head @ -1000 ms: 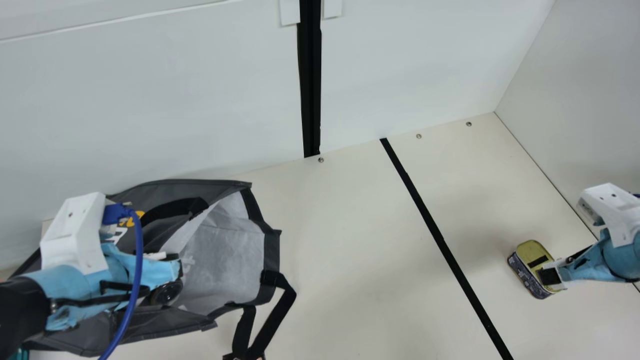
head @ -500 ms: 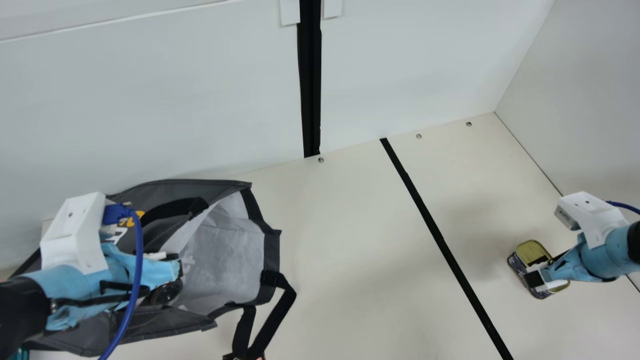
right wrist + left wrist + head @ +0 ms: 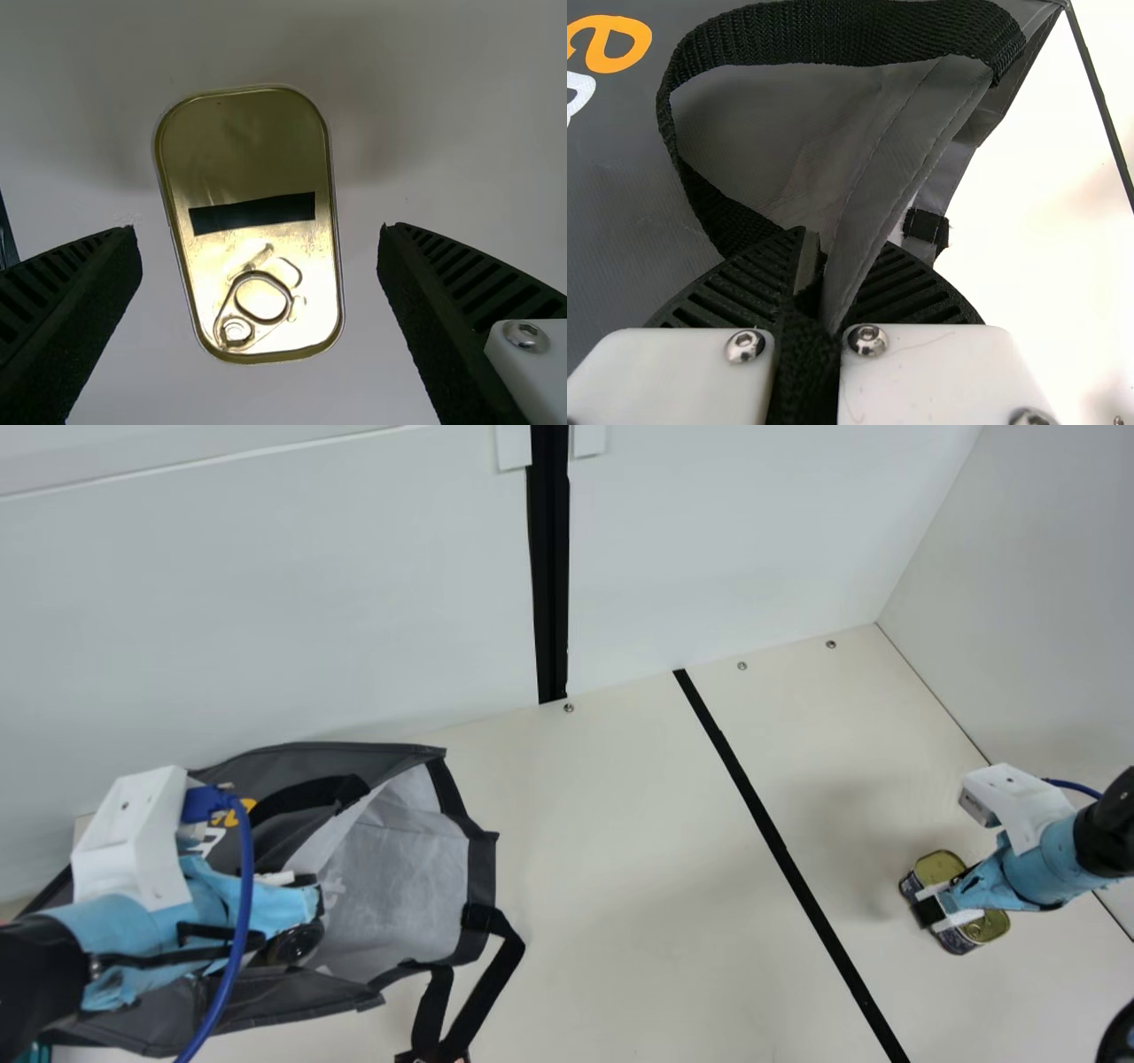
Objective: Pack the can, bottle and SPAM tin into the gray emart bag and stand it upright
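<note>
In the main view my right gripper [image 3: 930, 911] is over the SPAM tin [image 3: 985, 926], which stands on the table at the right. The right wrist view has the tin [image 3: 252, 159] with its gold lid up, between the spread fingers of my right gripper [image 3: 259, 257]. At the left, the gray bag [image 3: 403, 877] lies on its side with its mouth facing right; my left gripper [image 3: 306, 908] is at the mouth's edge. In the left wrist view my left gripper [image 3: 824, 274] is closed on the bag's rim and strap [image 3: 833, 35]. A dark round end [image 3: 297, 942], bottle or can, shows just below that gripper.
A black tape line [image 3: 780, 850] crosses the cream table [image 3: 620, 886] between bag and tin. Walls rise behind [image 3: 310, 602] and at the right. The bag's loose handle [image 3: 483, 992] hangs toward the near edge. A black round object [image 3: 1118, 1036] shows at the bottom right corner.
My right gripper has moved leftward and slightly up in the main view, over the tin. A black round shape has come in at the bottom right corner. The left arm and bag have kept still.
</note>
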Action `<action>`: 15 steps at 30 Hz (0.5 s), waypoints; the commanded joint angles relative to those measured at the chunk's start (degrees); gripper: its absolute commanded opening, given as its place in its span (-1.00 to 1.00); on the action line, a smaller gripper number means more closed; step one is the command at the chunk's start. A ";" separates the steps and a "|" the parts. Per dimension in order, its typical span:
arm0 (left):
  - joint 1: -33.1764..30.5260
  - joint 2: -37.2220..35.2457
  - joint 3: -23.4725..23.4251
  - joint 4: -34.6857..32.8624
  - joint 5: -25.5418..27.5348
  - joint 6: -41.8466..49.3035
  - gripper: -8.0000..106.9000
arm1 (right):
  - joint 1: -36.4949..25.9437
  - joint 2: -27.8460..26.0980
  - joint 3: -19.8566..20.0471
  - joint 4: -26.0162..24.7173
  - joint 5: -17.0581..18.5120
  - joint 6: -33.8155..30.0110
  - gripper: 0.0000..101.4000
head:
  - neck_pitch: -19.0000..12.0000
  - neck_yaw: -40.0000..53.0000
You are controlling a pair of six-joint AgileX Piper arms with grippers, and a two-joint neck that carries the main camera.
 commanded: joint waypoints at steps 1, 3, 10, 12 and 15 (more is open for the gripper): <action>0.00 0.00 0.00 0.00 0.00 0.00 -1.00 | 0.26 0.83 -0.14 -0.40 -0.21 0.14 0.87 | -1.30 -0.05; 0.00 0.00 0.00 0.00 0.00 0.00 -1.00 | 0.54 1.65 -0.21 -0.67 -0.56 0.34 0.87 | -1.30 -0.05; 0.00 0.00 0.00 0.00 0.00 0.00 -1.00 | 1.55 3.90 0.05 -1.58 -1.86 1.00 0.74 | -1.30 -0.05; 0.00 0.00 0.00 0.00 0.00 0.00 -1.00 | 1.81 4.27 0.14 -1.83 -2.18 1.14 0.48 | -1.30 -0.05; 0.00 0.00 0.00 0.00 0.00 0.00 -1.00 | 2.19 4.63 0.25 -2.10 -2.52 1.35 0.08 | -1.30 -0.05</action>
